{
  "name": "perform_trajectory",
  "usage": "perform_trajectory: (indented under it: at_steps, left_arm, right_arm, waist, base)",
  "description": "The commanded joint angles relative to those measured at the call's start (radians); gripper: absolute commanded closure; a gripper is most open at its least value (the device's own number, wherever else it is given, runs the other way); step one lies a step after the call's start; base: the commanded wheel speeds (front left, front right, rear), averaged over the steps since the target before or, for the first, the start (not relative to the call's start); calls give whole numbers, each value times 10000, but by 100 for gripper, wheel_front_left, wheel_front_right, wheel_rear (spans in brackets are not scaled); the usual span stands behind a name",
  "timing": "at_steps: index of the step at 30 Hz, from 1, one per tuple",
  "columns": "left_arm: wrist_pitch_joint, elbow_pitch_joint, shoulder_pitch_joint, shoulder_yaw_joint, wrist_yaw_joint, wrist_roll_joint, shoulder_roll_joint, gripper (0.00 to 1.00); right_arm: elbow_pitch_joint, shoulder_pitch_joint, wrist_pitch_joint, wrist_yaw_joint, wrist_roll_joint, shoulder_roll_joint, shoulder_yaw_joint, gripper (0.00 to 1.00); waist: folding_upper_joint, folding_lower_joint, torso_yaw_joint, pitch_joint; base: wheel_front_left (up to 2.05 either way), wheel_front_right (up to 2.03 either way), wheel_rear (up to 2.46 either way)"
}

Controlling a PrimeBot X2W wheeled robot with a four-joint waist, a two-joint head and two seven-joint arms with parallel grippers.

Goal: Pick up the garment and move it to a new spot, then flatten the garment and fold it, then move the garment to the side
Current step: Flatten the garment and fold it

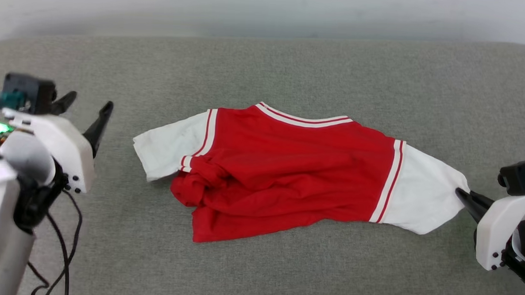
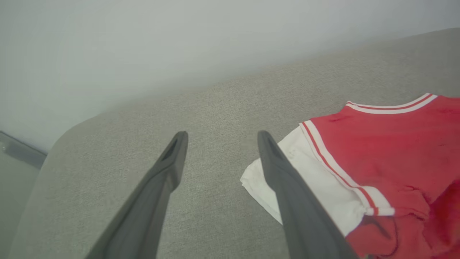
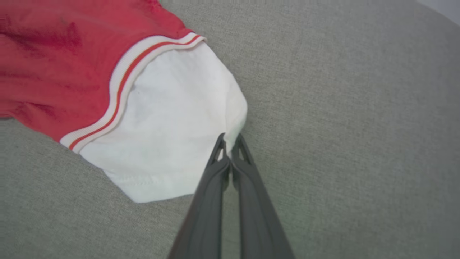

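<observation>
Right claw (image 1: 459,192) clamps the garment (image 1: 288,175) at its white sleeve edge; left claw (image 1: 91,101) spread wide, apart from it

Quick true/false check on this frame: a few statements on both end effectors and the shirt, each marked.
1. The right end effector is shut on the edge of the garment's white sleeve. True.
2. The left end effector is shut on the other sleeve. False: it is open and holds nothing.
3. The garment lies flat and smooth on the grey fabric surface. False: its red body is bunched and creased towards the robot's left.
4. The striped collar lies on the side away from the robot. True.
</observation>
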Motion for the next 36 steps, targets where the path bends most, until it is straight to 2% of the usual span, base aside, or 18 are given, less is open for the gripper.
perform_trajectory:
  at_steps: [1, 6, 12, 15, 22, 30, 31, 32, 33, 36]
  left_arm:
    - [541, 122, -225, -291, -10, -362, 227, 0]
    - [2888, 495, -1252, -1550, -9, -1971, 1112, 0]
    - [4570, 1190, -2258, -2554, -11, -3003, 1646, 0]
    - [5026, 1495, -2687, -2975, -10, -3269, 1816, 0]
    - [5258, 2266, -3423, -3911, -12, -3413, 2001, 0]
    - [5704, 2977, -3117, -5431, -2, -3898, 2013, 0]
    - [5680, 2959, -3070, -5629, -2, -3957, 2047, 7]
    - [5687, 2964, -3041, -5812, -2, -4031, 2084, 73]
    - [5626, 2974, -3030, -5968, -15, -4113, 2121, 100]
    - [5253, 3035, -3113, -6207, -13, -4268, 2188, 100]
  right_arm:
    - [-136, 211, 77, -15, -120, 83, -114, 100]
    - [-726, 264, 339, -15, -463, 330, -429, 100]
    - [-1255, 147, 599, -15, -766, 582, -645, 100]
    - [-1444, 8, 681, -15, -861, 668, -699, 100]
    - [-1726, -256, 762, -15, -1029, 829, -764, 100]
    - [-1695, -504, 753, -15, -1088, 825, -728, 100]
    - [-1680, -516, 746, -15, -1082, 816, -717, 100]
    - [-1667, -526, 732, -15, -1071, 808, -713, 100]
    - [-1641, -541, 721, -15, -1059, 798, -705, 100]
    - [-1582, -591, 686, -15, -1033, 792, -609, 100]
  waist:
    - [0, 0, -104, 143]
    - [0, 0, -355, 515]
    - [0, 0, -705, 1046]
    - [0, 0, -869, 1344]
    - [0, 0, -1122, 2051]
    - [0, 0, -1211, 2381]
    - [0, 0, -1208, 2386]
    - [0, 0, -1201, 2383]
    - [0, 0, -1190, 2368]
    - [0, 0, -1151, 2232]
  base:
    - [0, 0, 0]
    - [0, 0, 0]
    - [0, 0, 0]
    - [0, 0, 0]
    - [0, 0, 0]
    - [0, 0, 0]
    - [0, 0, 0]
    - [0, 0, 0]
    - [0, 0, 0]
    - [0, 0, 0]
